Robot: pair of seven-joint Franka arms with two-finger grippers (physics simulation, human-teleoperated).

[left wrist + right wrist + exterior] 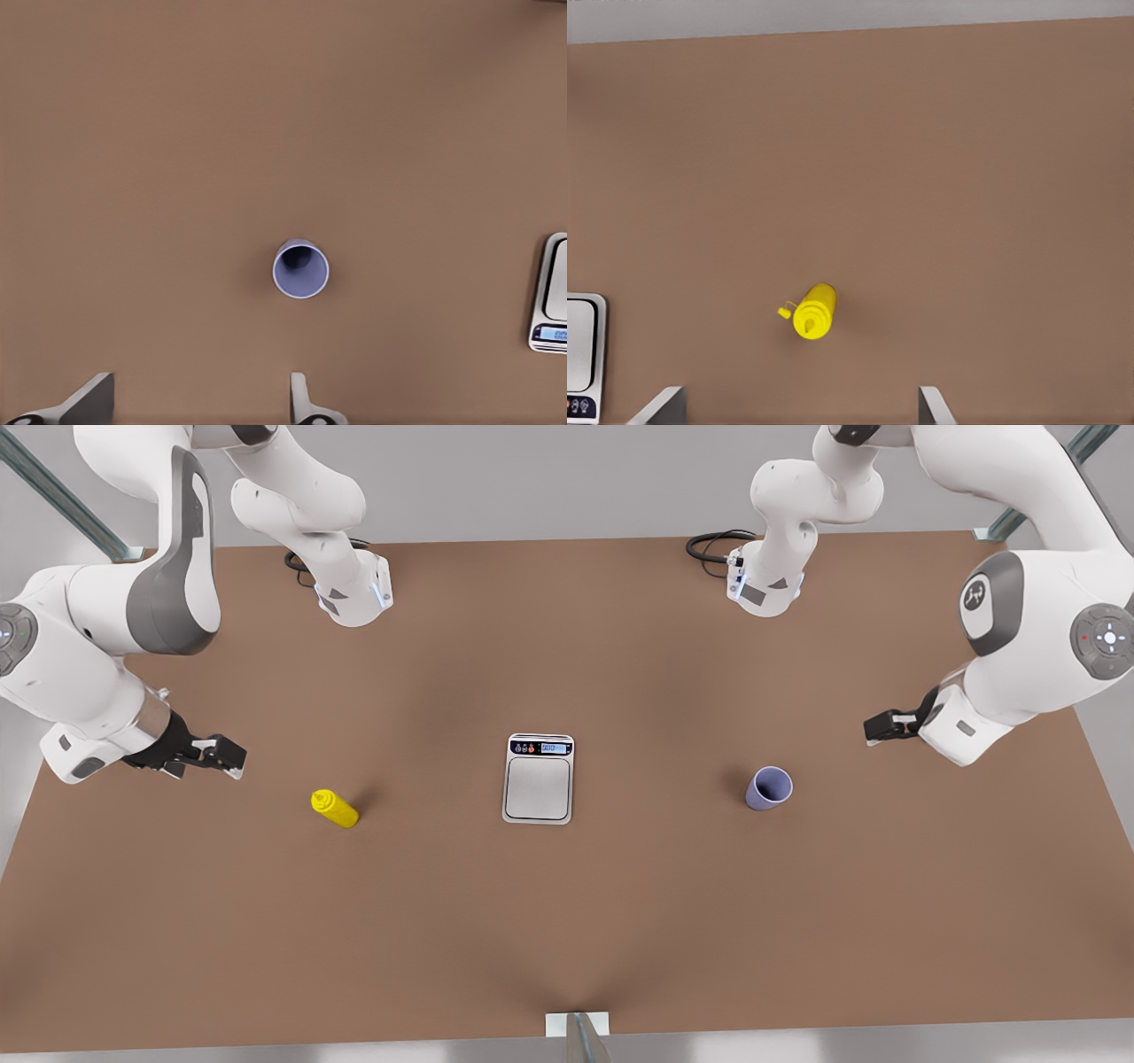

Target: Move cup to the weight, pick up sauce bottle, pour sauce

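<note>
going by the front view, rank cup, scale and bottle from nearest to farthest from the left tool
1. Cup: nearest, just below the left tool on the front view's right.
2. Scale: mid-table.
3. Bottle: farthest, on the front view's left, near the right tool.

left tool (pixel 873 731) open, right tool (pixel 232 760) open

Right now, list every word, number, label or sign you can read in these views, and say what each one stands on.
Scale display: lit digits on the dark strip, too blurred to read.
Scale buttons: small coloured marks, no legible symbols.
Arm by the cup, grey joint cover: a white round logo, letters not readable.
Yellow sauce bottle: no label.
Lavender cup: no print.
So no text can be quoted.
</note>
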